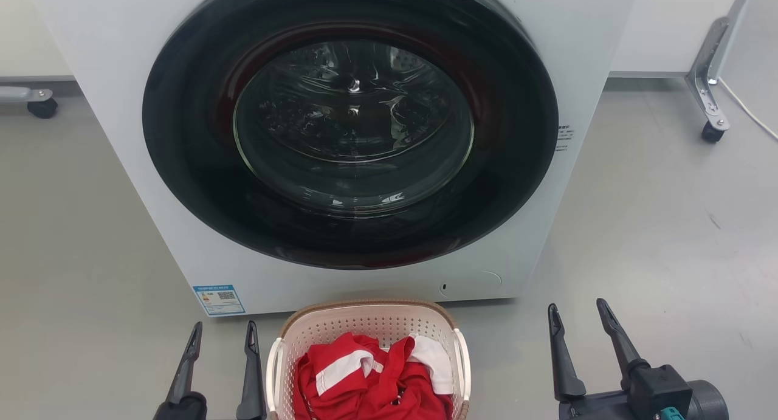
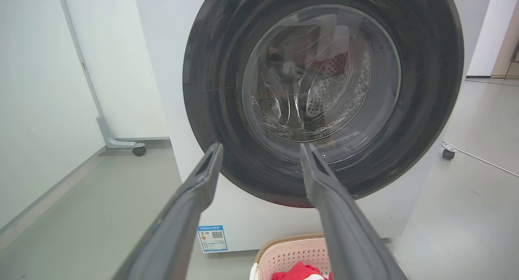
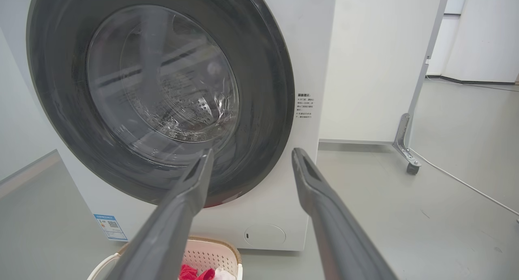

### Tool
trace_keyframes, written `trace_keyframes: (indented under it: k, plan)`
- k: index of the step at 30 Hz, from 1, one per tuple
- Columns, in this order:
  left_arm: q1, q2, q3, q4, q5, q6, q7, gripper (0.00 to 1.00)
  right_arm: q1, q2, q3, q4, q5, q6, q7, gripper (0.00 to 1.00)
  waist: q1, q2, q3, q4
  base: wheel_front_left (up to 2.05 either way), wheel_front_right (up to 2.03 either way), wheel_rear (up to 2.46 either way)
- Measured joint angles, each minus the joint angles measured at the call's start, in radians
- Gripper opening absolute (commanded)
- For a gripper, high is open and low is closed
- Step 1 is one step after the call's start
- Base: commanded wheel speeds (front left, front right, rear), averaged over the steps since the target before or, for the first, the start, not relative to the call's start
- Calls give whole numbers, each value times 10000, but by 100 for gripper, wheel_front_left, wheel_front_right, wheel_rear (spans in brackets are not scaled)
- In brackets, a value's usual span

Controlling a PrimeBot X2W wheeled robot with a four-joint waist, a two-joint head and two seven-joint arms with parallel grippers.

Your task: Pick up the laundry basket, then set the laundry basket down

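Lower left: left claw point(image 1: 224, 326), released, fingers spread, grasping nothing. Lower right: right claw point(image 1: 577, 304), likewise released, empty. Between them, laundry basket point(image 1: 364, 305) on the floor point(image 1: 638, 225), just beside the left claw, holding red and white clothes point(image 1: 371, 377). Behind it, white washing machine point(image 1: 577, 55), dark round door point(image 1: 349, 122) shut. Blue label point(image 1: 219, 299) with QR code at lower left of its front; small sticker point(image 1: 565, 137) right of the door, print unreadable.

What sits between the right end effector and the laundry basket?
Nothing but floor. In the head view, a bare stretch of grey floor separates the open right end effector from the laundry basket; the two are apart.
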Motion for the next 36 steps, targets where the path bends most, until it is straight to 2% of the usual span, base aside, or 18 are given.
trace_keyframes:
  k: [29, 36]
  plan:
    - [13, -25, 36, -52, 2, 0, -2, 100, 12, 25, -115, -52, -90, 82, 0, 100, 0, 0, 55, -15, 0, 0, 0]
    - [114, -33, 25, -276, 10, 0, -2, 100, 24, 31, -171, -192, -150, 127, 0, 100, 0, 0, 344, -14, 0, 0, 0]
